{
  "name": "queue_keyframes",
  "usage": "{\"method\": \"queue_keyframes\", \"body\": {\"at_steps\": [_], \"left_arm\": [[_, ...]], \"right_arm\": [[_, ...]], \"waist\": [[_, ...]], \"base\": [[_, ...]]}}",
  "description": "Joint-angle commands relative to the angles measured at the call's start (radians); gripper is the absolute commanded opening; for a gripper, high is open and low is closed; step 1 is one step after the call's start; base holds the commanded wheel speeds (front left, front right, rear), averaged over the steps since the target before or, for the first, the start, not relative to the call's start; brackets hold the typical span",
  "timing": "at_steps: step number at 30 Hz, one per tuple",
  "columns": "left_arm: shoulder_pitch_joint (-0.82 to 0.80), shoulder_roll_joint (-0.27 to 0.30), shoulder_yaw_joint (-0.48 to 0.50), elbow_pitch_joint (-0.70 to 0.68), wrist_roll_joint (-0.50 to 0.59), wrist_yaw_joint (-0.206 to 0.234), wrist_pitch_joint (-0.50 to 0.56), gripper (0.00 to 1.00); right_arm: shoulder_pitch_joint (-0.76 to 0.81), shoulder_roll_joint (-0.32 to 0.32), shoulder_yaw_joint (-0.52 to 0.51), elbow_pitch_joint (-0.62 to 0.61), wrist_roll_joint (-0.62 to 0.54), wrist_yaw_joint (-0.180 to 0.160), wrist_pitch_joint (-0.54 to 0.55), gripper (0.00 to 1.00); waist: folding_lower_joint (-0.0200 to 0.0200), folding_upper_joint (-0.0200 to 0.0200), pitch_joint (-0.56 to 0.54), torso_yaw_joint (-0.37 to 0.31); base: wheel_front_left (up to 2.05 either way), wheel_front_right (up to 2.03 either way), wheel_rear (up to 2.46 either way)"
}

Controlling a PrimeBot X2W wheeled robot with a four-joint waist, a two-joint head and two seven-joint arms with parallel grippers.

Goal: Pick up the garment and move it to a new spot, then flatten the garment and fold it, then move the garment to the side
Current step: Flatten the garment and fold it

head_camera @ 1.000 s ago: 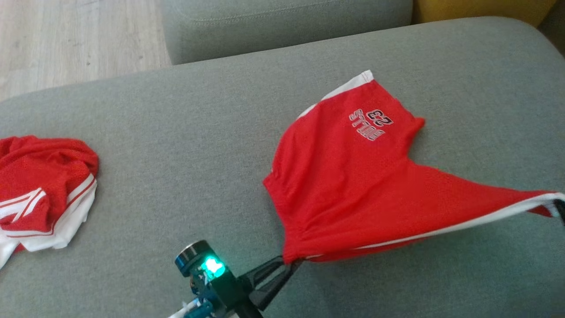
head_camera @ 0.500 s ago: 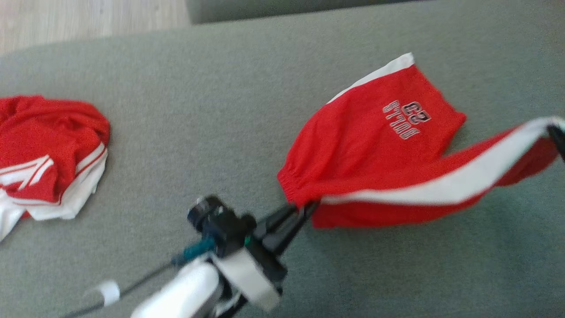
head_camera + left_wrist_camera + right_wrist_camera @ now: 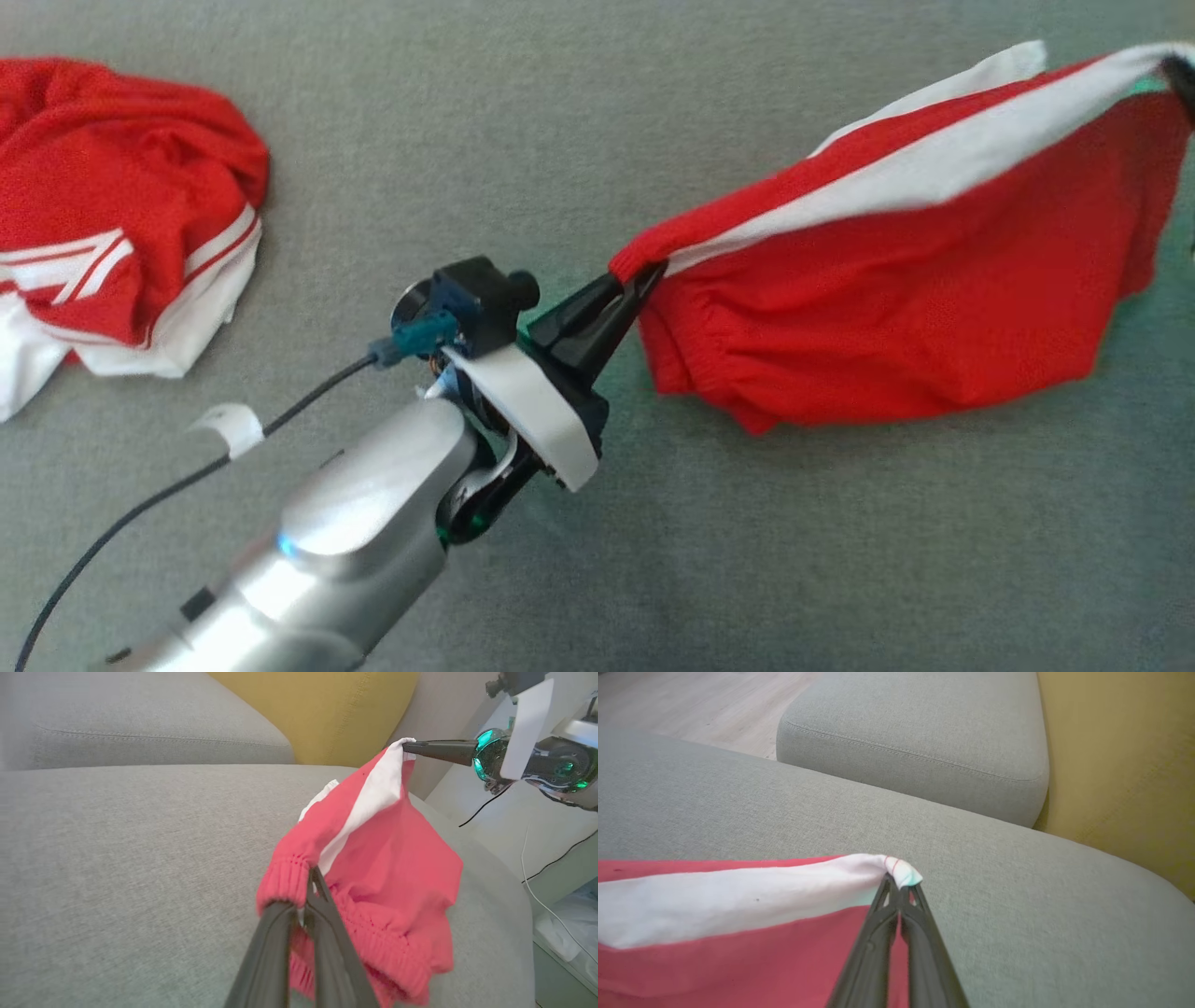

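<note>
A pair of red shorts with a white side stripe, the garment [image 3: 896,299], hangs stretched between my two grippers above the grey sofa cushion [image 3: 597,112]. My left gripper [image 3: 644,275] is shut on the elastic waistband corner, which shows as ribbed red cloth [image 3: 289,882] in the left wrist view. At the head view's right edge my right gripper [image 3: 1178,75] is shut on the white stripe's end [image 3: 896,870]. The shorts sag below the taut stripe [image 3: 373,798]. The right gripper [image 3: 406,746] also appears in the left wrist view.
A second red and white garment [image 3: 121,215] lies crumpled on the cushion at the left. A yellow cushion [image 3: 1120,756] and another grey seat cushion [image 3: 915,737] stand behind. Wooden floor [image 3: 691,704] lies beyond the sofa.
Both grippers have lowered the shorts towards the cushion, and the cloth now hangs folded over below the white stripe, hiding the printed logo. The head camera has tilted down.
</note>
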State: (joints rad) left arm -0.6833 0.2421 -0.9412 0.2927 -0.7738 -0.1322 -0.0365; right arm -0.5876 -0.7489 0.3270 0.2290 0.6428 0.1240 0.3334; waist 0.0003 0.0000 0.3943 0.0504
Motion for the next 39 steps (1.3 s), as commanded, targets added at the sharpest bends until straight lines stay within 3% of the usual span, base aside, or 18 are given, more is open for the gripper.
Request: {"method": "queue_keyframes", "body": {"at_steps": [1,6,7,8,9,10,13,15,21,24,27,30,34,39], "left_arm": [[-0.040,0.007,0.021,-0.007,-0.011,0.002,-0.011,0.00],[-0.065,-0.001,-0.014,0.030,-0.034,0.002,-0.030,0.00],[-0.068,-0.003,-0.020,0.035,-0.039,0.002,-0.039,0.17],[-0.070,-0.005,-0.023,0.041,-0.043,0.002,-0.051,0.47],[-0.070,-0.005,-0.023,0.041,-0.043,0.002,-0.051,0.47],[-0.072,-0.008,-0.027,0.048,-0.043,0.002,-0.068,1.00],[-0.077,-0.015,-0.043,0.084,-0.001,0.008,-0.127,1.00],[-0.068,-0.025,-0.045,0.108,0.039,0.043,-0.171,1.00],[0.031,-0.057,0.026,0.108,0.147,0.222,-0.224,1.00],[0.112,-0.073,0.143,0.001,0.239,0.324,-0.225,1.00],[0.212,-0.089,0.239,-0.111,0.339,0.384,-0.225,1.00],[0.298,-0.108,0.298,-0.210,0.432,0.404,-0.225,1.00],[0.402,-0.142,0.369,-0.355,0.528,0.385,-0.225,1.00],[0.456,-0.164,0.412,-0.403,0.576,0.351,-0.225,1.00]], "right_arm": [[-0.034,-0.044,0.031,0.015,0.011,0.007,-0.024,0.00],[-0.125,-0.048,0.140,0.112,0.045,0.007,-0.066,0.02],[-0.138,-0.048,0.159,0.128,0.054,0.007,-0.072,0.38],[-0.148,-0.047,0.175,0.144,0.062,0.007,-0.080,0.75],[-0.148,-0.047,0.175,0.144,0.062,0.007,-0.080,0.75],[-0.155,-0.043,0.183,0.164,0.072,0.007,-0.093,1.00],[-0.148,-0.025,0.207,0.207,0.128,0.007,-0.124,1.00],[-0.132,-0.022,0.224,0.219,0.162,0.007,-0.147,1.00],[-0.056,-0.026,0.251,0.249,0.235,0.007,-0.211,1.00],[-0.007,-0.032,0.243,0.288,0.265,0.007,-0.234,1.00],[0.030,-0.031,0.228,0.344,0.286,0.007,-0.250,1.00],[0.057,-0.022,0.207,0.403,0.318,0.007,-0.254,1.00],[0.077,-0.015,0.192,0.490,0.340,0.007,-0.250,1.00],[0.090,0.009,0.201,0.556,0.369,0.007,-0.181,1.00]], "waist": [[-0.0003,0.0000,0.029,0.028],[-0.0003,0.0000,0.038,0.044],[-0.0003,0.0000,0.039,0.046],[-0.0003,0.0000,0.038,0.048],[-0.0003,0.0000,0.038,0.048],[-0.0003,0.0000,0.036,0.050],[-0.0003,0.0000,0.014,0.056],[-0.0003,0.0000,-0.007,0.055],[-0.0003,0.0000,-0.071,0.055],[-0.0003,0.0000,-0.086,0.070],[-0.0003,0.0000,-0.093,0.092],[-0.0003,0.0000,-0.099,0.128],[-0.0003,0.0000,-0.098,0.176],[-0.0003,0.0000,-0.098,0.198]], "base": [[0.00,0.00,0.00],[0.00,0.00,0.00],[0.00,0.00,0.00],[0.00,0.00,0.00],[0.00,0.00,0.00],[0.00,0.00,0.00],[0.00,0.00,0.00],[0.00,0.00,0.00],[0.00,0.00,0.00],[0.00,0.00,0.00],[0.00,0.00,0.00],[0.00,0.00,0.00],[0.00,0.00,0.00],[0.00,0.00,0.00]]}}
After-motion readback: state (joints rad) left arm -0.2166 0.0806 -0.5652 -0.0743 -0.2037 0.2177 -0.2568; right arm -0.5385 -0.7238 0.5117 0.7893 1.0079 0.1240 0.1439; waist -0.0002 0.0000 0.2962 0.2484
